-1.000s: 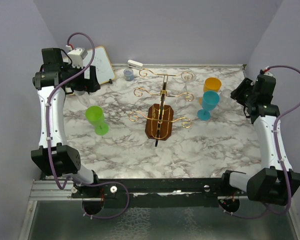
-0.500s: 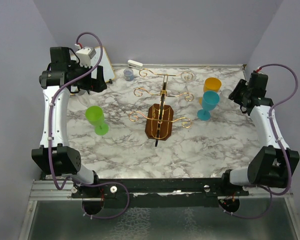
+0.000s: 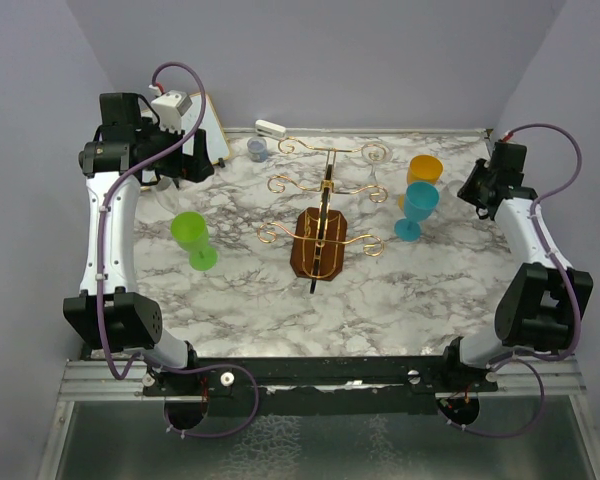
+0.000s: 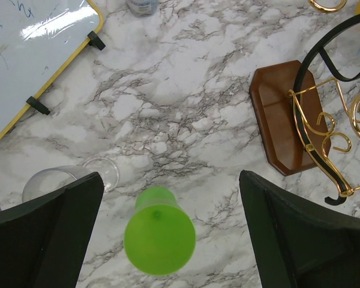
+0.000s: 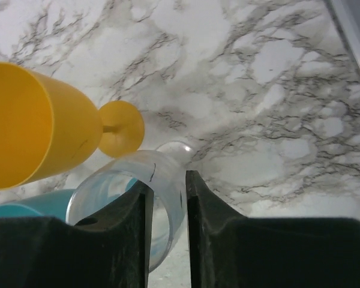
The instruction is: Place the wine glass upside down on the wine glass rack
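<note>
The wine glass rack (image 3: 326, 188) is a gold wire stand on a brown wooden base (image 3: 319, 245) at mid-table. It also shows in the left wrist view (image 4: 283, 117). My right gripper (image 5: 166, 180) is shut on the rim wall of a clear wine glass (image 5: 125, 173) that stands upright at the far right. In the top view the right gripper (image 3: 473, 192) is right of the teal glass (image 3: 417, 205). My left gripper (image 4: 171, 177) is open and empty, high above a green glass (image 4: 159, 238).
A yellow glass (image 5: 33, 127) and the teal glass (image 5: 12, 210) stand beside the held glass. A second clear glass (image 4: 65, 180) stands left of the green one. A whiteboard (image 4: 30, 54), a small blue cup (image 3: 257, 149) and the table's right edge (image 5: 354, 36) are nearby.
My right arm has come down lower over the table, its wrist ending by the yellow and teal glasses. My left arm shifted slightly back and right, then held still.
</note>
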Available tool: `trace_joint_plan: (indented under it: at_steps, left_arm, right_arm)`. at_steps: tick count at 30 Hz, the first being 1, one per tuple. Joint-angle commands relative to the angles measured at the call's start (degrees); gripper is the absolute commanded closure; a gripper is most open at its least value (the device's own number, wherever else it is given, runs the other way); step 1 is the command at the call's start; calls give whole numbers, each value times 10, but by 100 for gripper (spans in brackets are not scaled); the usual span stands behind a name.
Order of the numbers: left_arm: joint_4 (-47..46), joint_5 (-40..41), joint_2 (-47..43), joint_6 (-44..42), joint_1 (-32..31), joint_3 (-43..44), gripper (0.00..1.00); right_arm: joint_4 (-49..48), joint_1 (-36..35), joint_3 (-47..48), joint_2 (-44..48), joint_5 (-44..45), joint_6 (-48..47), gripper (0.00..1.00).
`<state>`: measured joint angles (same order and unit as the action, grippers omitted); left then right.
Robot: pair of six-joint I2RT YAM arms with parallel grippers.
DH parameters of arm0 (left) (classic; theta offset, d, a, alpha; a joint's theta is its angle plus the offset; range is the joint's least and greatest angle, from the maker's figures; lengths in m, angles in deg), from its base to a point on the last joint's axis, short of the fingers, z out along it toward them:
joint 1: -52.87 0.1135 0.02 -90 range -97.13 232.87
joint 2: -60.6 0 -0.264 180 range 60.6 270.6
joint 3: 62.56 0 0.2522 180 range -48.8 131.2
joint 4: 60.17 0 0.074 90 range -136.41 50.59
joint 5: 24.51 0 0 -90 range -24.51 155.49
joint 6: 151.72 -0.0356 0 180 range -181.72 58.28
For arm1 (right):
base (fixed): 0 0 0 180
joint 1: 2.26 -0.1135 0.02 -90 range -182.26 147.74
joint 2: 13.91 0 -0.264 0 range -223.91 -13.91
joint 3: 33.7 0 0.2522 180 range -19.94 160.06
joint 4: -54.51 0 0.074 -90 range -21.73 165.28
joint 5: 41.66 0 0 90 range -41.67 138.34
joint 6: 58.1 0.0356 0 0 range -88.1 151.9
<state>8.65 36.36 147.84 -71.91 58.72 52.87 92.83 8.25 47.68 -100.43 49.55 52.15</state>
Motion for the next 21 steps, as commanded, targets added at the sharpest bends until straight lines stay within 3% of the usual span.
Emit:
trace_joint_plan:
  at_steps: [1,2,3,10,15,18,21]
  left_arm:
    - [-18,-11,-9,-2,-4,-10,1]
    - [-18,-14,-8,-2,-4,-10,1]
    - [-17,-17,-7,0,-4,-10,1]
    - [-4,-18,-5,-8,-24,-1,1]
    - [15,-14,-2,-8,-50,28,1]
    - [29,-25,1,-1,-64,59,1]
    - [23,-39,4,30,-69,110,1]
  right_arm:
    - [15,2,4,-7,6,-26,90]
    - [18,2,4,-3,11,-28,98]
    - [24,2,5,2,19,-27,99]
    - [40,2,15,111,110,-32,99]
    - [88,2,87,165,144,-51,99]
    - [99,2,136,205,131,-48,99]
    - [7,2,129,288,61,-23,99]
